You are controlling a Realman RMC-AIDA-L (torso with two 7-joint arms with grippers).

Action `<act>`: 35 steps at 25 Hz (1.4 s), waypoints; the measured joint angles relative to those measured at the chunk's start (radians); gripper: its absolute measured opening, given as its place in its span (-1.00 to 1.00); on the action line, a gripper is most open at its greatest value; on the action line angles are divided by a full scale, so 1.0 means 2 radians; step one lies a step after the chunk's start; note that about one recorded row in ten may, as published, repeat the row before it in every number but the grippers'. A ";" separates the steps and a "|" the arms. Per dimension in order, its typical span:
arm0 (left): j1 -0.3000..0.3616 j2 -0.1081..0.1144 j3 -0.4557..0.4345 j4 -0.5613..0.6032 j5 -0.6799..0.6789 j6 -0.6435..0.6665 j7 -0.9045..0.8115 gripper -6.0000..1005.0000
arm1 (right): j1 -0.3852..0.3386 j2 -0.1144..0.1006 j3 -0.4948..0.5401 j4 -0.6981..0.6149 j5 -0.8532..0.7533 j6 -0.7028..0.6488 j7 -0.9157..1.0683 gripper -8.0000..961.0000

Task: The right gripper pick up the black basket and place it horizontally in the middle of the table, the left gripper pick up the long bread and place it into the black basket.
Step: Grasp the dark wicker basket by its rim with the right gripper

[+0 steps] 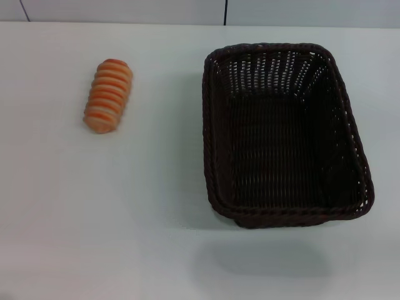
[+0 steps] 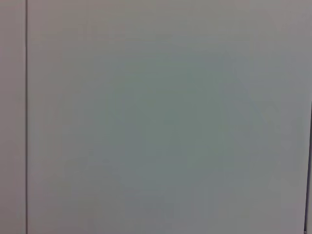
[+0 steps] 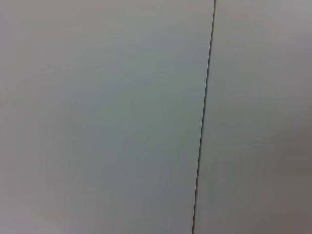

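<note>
The black basket (image 1: 284, 134) stands on the right half of the white table (image 1: 156, 206), its long side running away from me, and it holds nothing. The long bread (image 1: 109, 95), orange with cream stripes, lies on the left part of the table, apart from the basket. Neither gripper shows in the head view. Both wrist views show only a plain pale surface with a thin dark seam.
The table's far edge meets a pale wall with dark vertical seams (image 1: 225, 12). White tabletop lies between the bread and the basket and along the front.
</note>
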 joint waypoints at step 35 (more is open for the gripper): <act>-0.002 0.001 0.031 0.001 0.003 0.001 0.000 0.51 | 0.153 -0.069 -0.021 0.314 -0.436 0.198 0.568 0.08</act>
